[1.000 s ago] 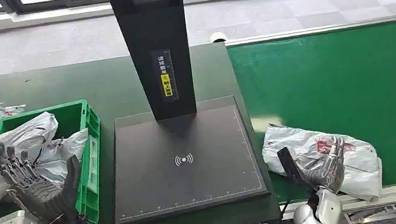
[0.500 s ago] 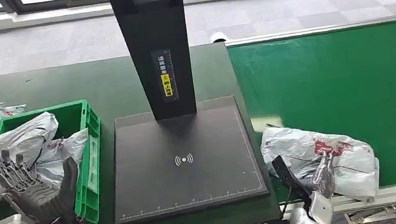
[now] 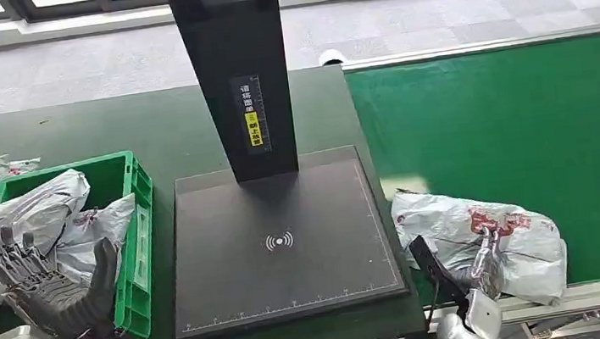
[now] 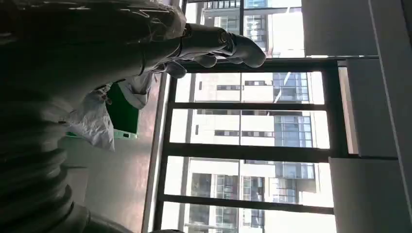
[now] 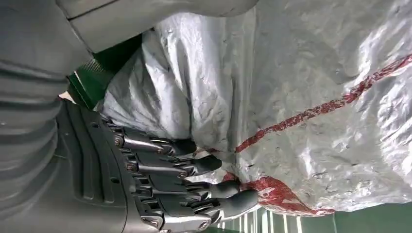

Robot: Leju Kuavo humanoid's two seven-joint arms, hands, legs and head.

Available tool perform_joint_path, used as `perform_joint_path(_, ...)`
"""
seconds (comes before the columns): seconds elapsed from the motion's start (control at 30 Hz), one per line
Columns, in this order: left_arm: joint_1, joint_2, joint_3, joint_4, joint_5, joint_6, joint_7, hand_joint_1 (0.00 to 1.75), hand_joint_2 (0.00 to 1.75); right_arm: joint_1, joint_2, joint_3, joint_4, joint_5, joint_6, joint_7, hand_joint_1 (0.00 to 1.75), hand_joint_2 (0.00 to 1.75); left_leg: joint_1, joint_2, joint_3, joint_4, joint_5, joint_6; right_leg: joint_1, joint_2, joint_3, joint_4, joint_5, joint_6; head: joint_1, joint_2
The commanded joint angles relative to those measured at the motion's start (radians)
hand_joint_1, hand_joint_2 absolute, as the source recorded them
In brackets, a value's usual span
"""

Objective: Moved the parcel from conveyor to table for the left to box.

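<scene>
A crumpled grey plastic parcel [image 3: 491, 233] with red print lies on the green conveyor [image 3: 529, 118], at its front edge near the table. My right hand [image 3: 481, 265] comes up at the parcel's near side. In the right wrist view the parcel [image 5: 316, 97] sits between the thumb and the outstretched fingers [image 5: 194, 170], whose tips touch the plastic without closing on it. My left hand [image 3: 45, 284] is raised beside the green box [image 3: 141, 213], fingers spread and holding nothing; its curled fingertips [image 4: 214, 43] show against the windows.
The green box holds several grey parcels [image 3: 72, 221], and more lie to its left. A black scanner plate [image 3: 279, 240] with a tall black column [image 3: 239, 74] stands on the dark table [image 3: 104, 123] between box and conveyor.
My right hand has slid down off the top of the parcel to its near edge. The parcel has shifted slightly left. My left hand has drifted a little left.
</scene>
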Motion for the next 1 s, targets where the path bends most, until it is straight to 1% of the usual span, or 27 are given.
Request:
perform_joint_path(0.03, -0.006, 0.035, -0.029, 0.025, 0.0, 0.002, 0.005, 0.0, 1.75, -0.023, -0.032, -0.008, 0.072, -0.002, 0.008, 0.001, 0.0, 1.75, 0.0, 0.0, 0.001, -0.003, 0.001, 0.0, 0.0, 0.0, 0.001, -0.002, 0.001, -0.001, 0.0, 0.0)
perform_joint_path(0.27, -0.006, 0.035, -0.029, 0.025, 0.0, 0.002, 0.005, 0.0, 1.75, -0.023, -0.032, -0.008, 0.072, -0.002, 0.008, 0.001, 0.0, 1.75, 0.0, 0.0, 0.001, -0.001, 0.001, 0.0, 0.0, 0.0, 0.001, -0.001, 0.0, -0.001, 0.0, 0.0)
perform_joint_path(0.3, -0.007, 0.041, -0.033, 0.034, -0.007, -0.001, 0.005, 0.0, 1.75, -0.025, -0.04, 0.003, 0.085, 0.0, 0.052, 0.001, 1.75, 1.75, 0.0, 0.0, 0.002, -0.003, 0.001, 0.0, 0.0, 0.0, 0.002, -0.003, 0.001, -0.001, 0.0, 0.0)
perform_joint_path(0.53, -0.018, 0.042, -0.03, 0.046, -0.004, 0.003, 0.005, 0.0, 1.75, -0.03, -0.053, 0.008, 0.103, 0.001, 0.064, 0.0, 1.75, 1.75, 0.0, -0.001, 0.002, -0.003, 0.002, 0.0, 0.0, -0.002, 0.003, -0.003, 0.001, -0.001, 0.0, 0.0)
perform_joint_path(0.63, -0.018, 0.042, -0.03, 0.046, -0.004, 0.003, 0.005, 0.0, 1.75, -0.03, -0.053, 0.008, 0.103, 0.001, 0.064, 0.0, 1.75, 1.75, 0.0, 0.001, 0.003, -0.002, 0.001, 0.0, 0.0, 0.0, 0.003, -0.003, 0.001, -0.001, 0.0, 0.0)
perform_joint_path(1.0, -0.01, 0.042, -0.031, 0.042, -0.003, 0.011, 0.005, 0.0, 1.75, -0.048, -0.059, 0.016, 0.135, -0.001, 0.077, 0.002, 1.75, 1.75, 0.0, 0.001, 0.005, -0.001, 0.0, 0.0, 0.001, 0.0, 0.005, -0.002, 0.0, -0.001, 0.0, 0.0)
